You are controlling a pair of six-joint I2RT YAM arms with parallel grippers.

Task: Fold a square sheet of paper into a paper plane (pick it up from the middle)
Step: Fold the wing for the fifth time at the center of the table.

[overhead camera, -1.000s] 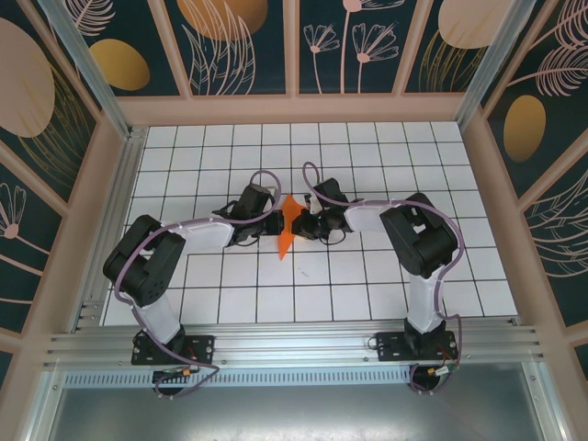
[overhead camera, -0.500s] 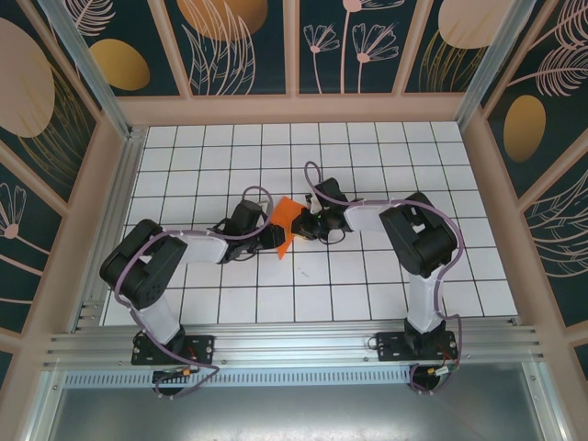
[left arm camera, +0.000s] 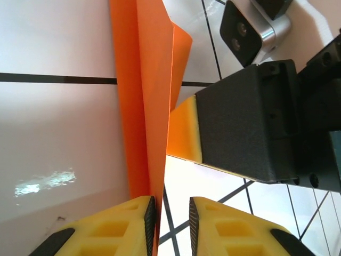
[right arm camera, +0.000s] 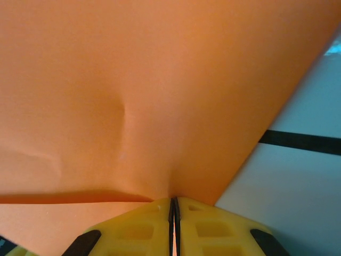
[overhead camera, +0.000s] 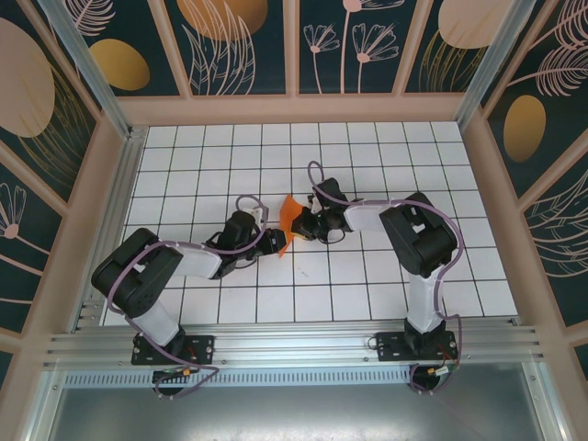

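The square sheet of paper [overhead camera: 289, 216] is bright orange and folded into a narrow layered shape with a long crease [left arm camera: 144, 106]. Whether it has the paper plane's form I cannot tell. My right gripper [overhead camera: 300, 223] is shut on its edge, pads pressed together on the paper [right arm camera: 174, 205], and the orange sheet [right arm camera: 160, 80] spreads across that view. My left gripper [overhead camera: 274, 242] sits just left of and below the paper. Its jaws [left arm camera: 170, 213] stand apart, with the paper's lower tip lying against the left pad [left arm camera: 150, 216] only. The right gripper's finger [left arm camera: 240, 128] shows close by.
White gridded tabletop [overhead camera: 367, 276] with pink-framed walls on the far, left and right sides. Both arms reach to the table's middle, their wrists close together. Open tiles lie to the far side, left and right.
The left gripper opened, let go of the paper and drew back toward the lower left. The paper stays in the right gripper and now stands more edge-on in the top view.
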